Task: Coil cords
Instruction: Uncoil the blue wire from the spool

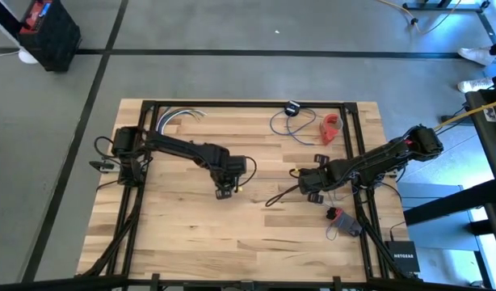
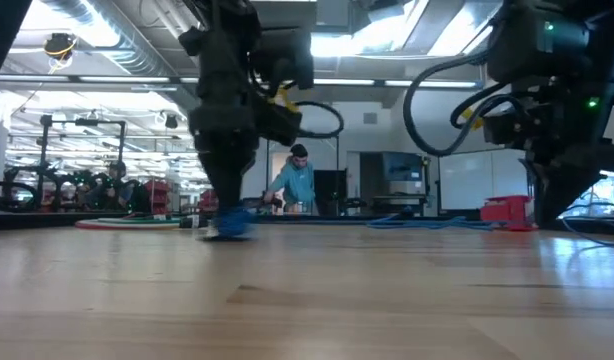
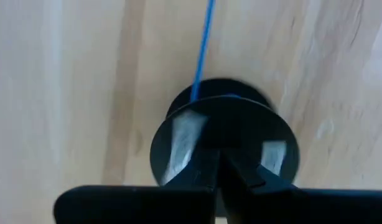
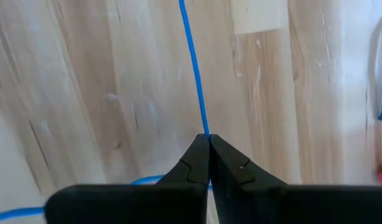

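A thin blue cord point(image 4: 194, 68) runs across the wooden table between my two grippers; it also shows in the left wrist view point(image 3: 203, 43). It ends at a round black disc point(image 3: 178, 143) under my left gripper point(image 3: 219, 163), which is shut at mid-table point(image 1: 224, 192) and reaches down to the tabletop in the low view point(image 2: 227, 225). My right gripper point(image 4: 208, 142) is shut on the cord to the right of centre point(image 1: 299, 175). More blue cord point(image 4: 17, 213) lies behind its fingers. My left gripper has its shut fingertips point(image 3: 241, 171) on the middle of the black disc's upper face point(image 3: 223, 134), pointing down from above. The fingers hide the exact place of contact. The cord leaves the disc's far edge point(image 3: 195, 96). My right gripper pinches the blue cord point(image 4: 206, 129) between its two fingertips, which point down at the table. The cord runs straight on from the tips across the wood.
Loose blue cord loops point(image 1: 287, 124) with a small black box point(image 1: 292, 107) lie at the far edge, beside a red object point(image 1: 332, 128). A red-and-black item point(image 1: 342, 220) lies near the right edge. A black frame point(image 1: 248, 103) borders the table. A person point(image 2: 297, 180) stands in the room beyond.
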Motion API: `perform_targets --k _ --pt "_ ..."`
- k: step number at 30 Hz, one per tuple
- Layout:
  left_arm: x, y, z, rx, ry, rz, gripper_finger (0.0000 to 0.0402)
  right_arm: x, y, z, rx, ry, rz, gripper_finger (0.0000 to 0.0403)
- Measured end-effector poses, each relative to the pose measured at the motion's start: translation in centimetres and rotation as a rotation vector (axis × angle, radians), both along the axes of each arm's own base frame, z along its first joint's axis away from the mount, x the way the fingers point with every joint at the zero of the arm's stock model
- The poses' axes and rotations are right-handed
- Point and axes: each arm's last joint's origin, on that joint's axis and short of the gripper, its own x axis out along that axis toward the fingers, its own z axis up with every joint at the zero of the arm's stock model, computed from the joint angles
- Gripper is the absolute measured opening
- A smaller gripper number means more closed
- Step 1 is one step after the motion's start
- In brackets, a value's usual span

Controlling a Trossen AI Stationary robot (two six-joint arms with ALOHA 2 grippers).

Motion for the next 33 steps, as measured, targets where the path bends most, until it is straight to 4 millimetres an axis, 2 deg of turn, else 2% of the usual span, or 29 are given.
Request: perform_targets --k 4,9,12,16,22,27,30,33 --pt "-0.5 0.0 -0.4 -0.004 0.041 0.019 0.0001 -0.1 0.0 -0.1 0.003 0.007 -0.018 0.001" --pt "-0.4 0.0 -0.5 -0.002 0.026 0.02 0.0001 0.9 0.2 0.0 0.031 -0.11 -0.051 0.001" --pt "-0.4 0.0 -0.5 -0.001 0.023 0.016 0.0001 0.9 0.3 0.1 0.075 -0.101 -0.058 0.0019" --pt "-0.4 0.0 -0.5 -0.001 0.022 0.013 0.0001 1.2 0.5 1.3 0.115 -0.058 -0.059 0.0069" --pt "-0.3 0.0 -0.5 -0.001 0.017 0.013 0.0001 2.0 1.1 4.6 0.224 0.021 -0.041 0.0164" --pt "-0.3 0.0 -0.5 -0.001 0.013 0.01 0.0001 4.7 1.4 5.9 0.14 -0.233 0.131 0.02" --pt "-0.3 0.0 -0.5 -0.001 0.013 0.01 0.0001 6.6 1.3 5.3 0.085 -0.448 0.254 0.0202" --pt "-0.3 0.0 -0.5 -0.001 0.013 0.01 0.0001 8.4 0.6 4.0 0.11 -0.587 0.323 0.0196"
